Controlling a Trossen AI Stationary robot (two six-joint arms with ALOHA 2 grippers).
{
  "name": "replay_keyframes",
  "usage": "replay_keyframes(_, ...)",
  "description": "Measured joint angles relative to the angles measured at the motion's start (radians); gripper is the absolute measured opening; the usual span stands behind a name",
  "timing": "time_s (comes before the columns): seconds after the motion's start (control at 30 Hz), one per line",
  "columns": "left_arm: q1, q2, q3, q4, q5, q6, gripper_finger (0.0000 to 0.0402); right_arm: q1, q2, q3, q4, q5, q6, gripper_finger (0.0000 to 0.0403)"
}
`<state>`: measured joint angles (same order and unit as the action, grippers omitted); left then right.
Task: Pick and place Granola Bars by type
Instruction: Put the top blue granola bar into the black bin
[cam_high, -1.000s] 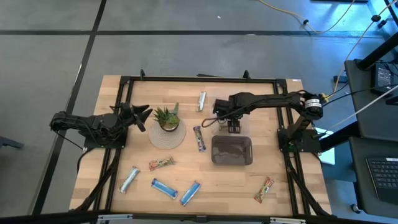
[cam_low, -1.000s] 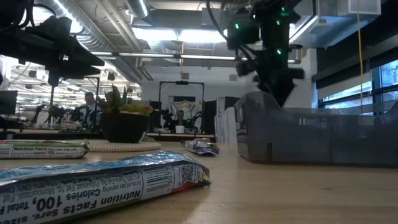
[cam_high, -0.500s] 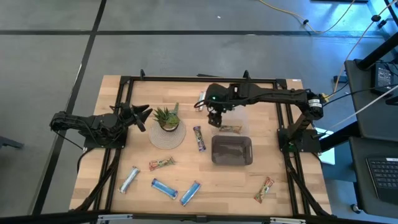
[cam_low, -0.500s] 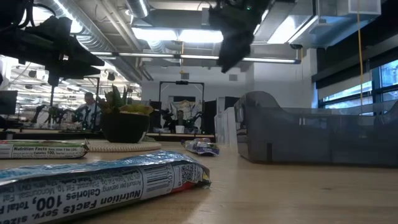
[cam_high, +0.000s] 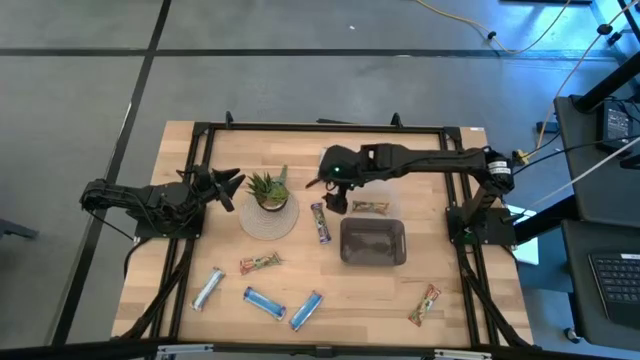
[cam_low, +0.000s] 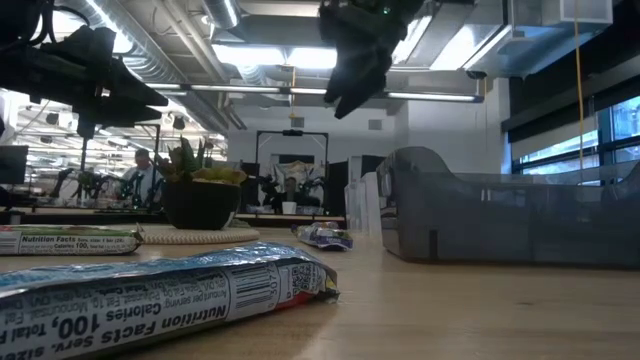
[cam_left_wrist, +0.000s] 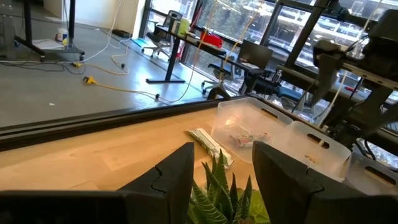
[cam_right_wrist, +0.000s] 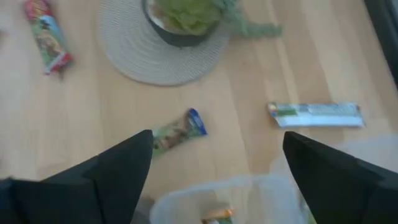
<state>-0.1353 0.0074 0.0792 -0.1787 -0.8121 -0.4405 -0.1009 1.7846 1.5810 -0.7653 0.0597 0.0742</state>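
Granola bars lie scattered on the counter (cam_high: 440, 250): a purple bar (cam_high: 321, 222) at centre, three blue bars (cam_high: 264, 300) near-left. Wrappers look light, thin and slippery; grip each across its narrow middle. Right pincer (cam_high: 337, 202) hovers beside the purple bar, wide open, empty. Left pincer (cam_high: 227, 188) waits far-left, partly open, empty.

The right arm reaches out long across the middle of the surface, its right gripper (cam_high: 333, 192) raised well above the wood, fingers (cam_right_wrist: 118, 171) spread wide with nothing between them. The left arm sits folded at its own side, left gripper (cam_high: 232, 184) pointing inward, fingers (cam_left_wrist: 177, 174) parted and empty.
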Motion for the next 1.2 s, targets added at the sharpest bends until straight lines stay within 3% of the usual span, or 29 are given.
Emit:
replay_keyframes(0.3, 0.0, 0.003, 0.0, 0.0, 0.002, 0.001, 0.0157, 0.036, 0.068, 0.054, 0.086, -0.01, 0.048, 0.0362)
replay_keyframes(0.5, 0.0, 0.008, 0.0, 0.0, 0.004, -0.001, 0.0157, 0.062, 0.209, 0.211, -0.03, -0.01, 0.039, 0.0362)
replay_keyframes(0.73, 0.0, 0.008, 0.0, 0.0, 0.021, -0.006, 0.0157, 0.086, 0.356, 0.346, -0.213, -0.009, 0.156, 0.0362)
replay_keyframes(1.03, 0.0, 0.008, 0.0, 0.0, 0.021, -0.017, 0.0157, 0.099, 0.46, 0.364, -0.256, -0.004, 0.31, 0.0362)
replay_keyframes(1.2, 0.0, 0.008, 0.0, 0.0, 0.021, -0.018, 0.0157, 0.098, 0.497, 0.365, -0.256, 0.002, 0.304, 0.0362)
